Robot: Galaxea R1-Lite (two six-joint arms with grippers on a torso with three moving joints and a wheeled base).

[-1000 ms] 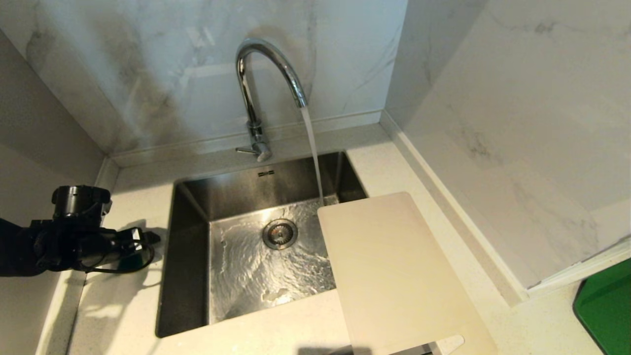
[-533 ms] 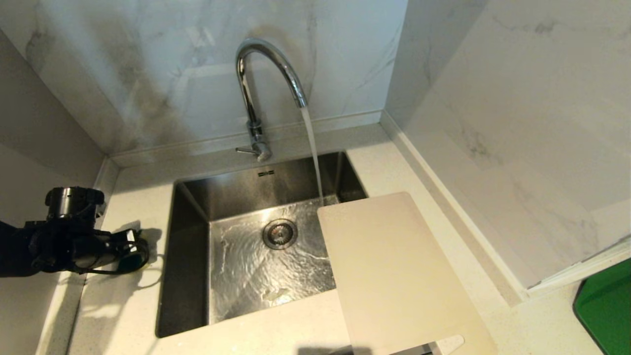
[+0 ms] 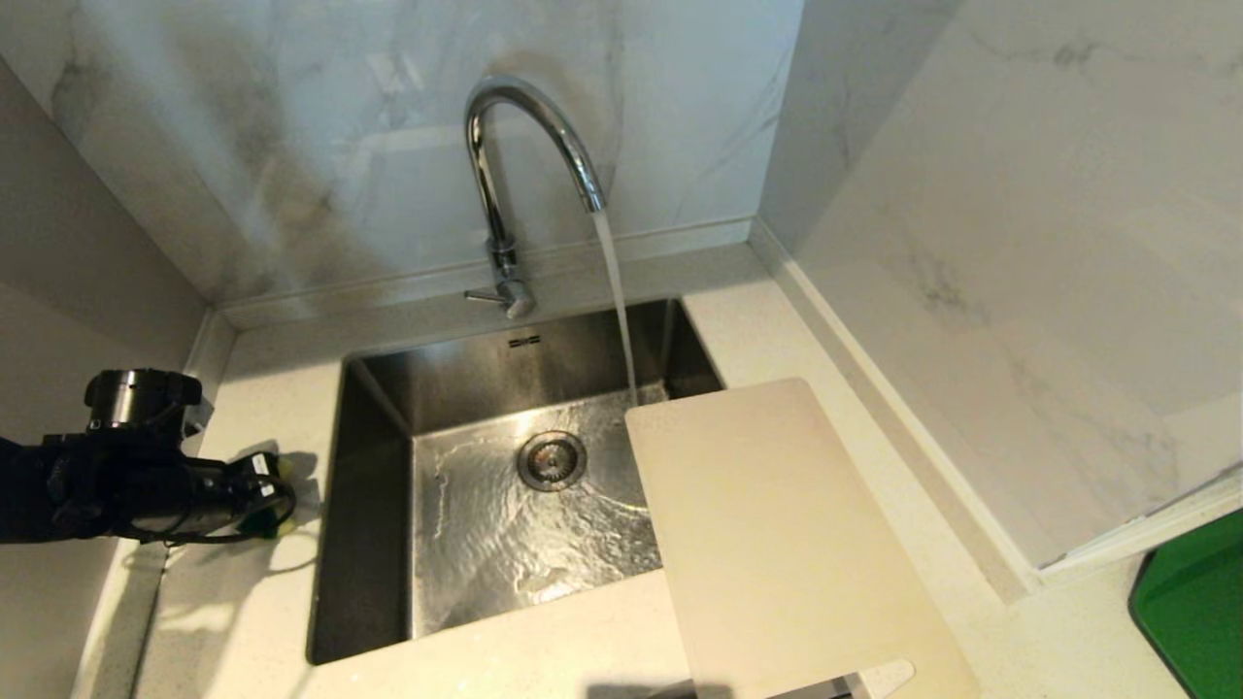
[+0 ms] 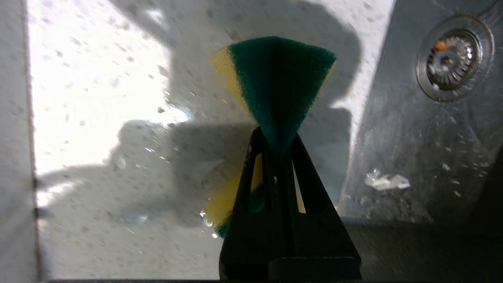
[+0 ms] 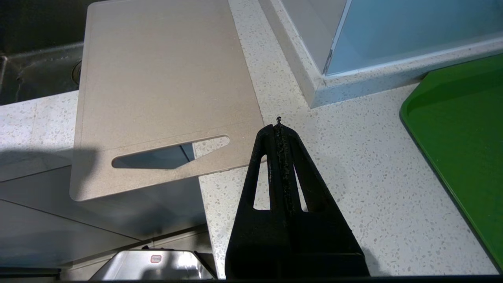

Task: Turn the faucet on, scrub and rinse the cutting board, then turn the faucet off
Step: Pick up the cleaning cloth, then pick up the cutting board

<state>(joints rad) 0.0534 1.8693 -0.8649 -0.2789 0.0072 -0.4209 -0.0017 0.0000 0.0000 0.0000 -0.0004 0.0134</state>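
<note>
The chrome faucet (image 3: 505, 175) runs, its stream falling into the sink (image 3: 369, 505) just beyond the far end of the cutting board (image 3: 777, 534). Its thin lever (image 3: 483, 295) sticks out to the left at the base. The cream board lies on the counter right of the basin, one long edge overhanging it; the right wrist view shows the board's (image 5: 157, 86) handle slot past the counter's front edge. Left of the sink, my left gripper (image 3: 277, 495) is shut on a green-and-yellow sponge (image 4: 279, 86), pinched at its middle and fanning out beyond the tips (image 4: 277, 137). My right gripper (image 5: 278, 127) hangs shut and empty over the counter near the board's handle end.
Water sheets across the sink floor around the drain (image 3: 551, 459). A bright green slab (image 3: 1194, 612) lies on the counter at the far right. Marble walls close in behind the sink and on the right, and a wall stands close on the left.
The left gripper's jaws have closed from wide open onto the sponge, and the hand has drawn back slightly to the left. The water keeps running; the board has not moved.
</note>
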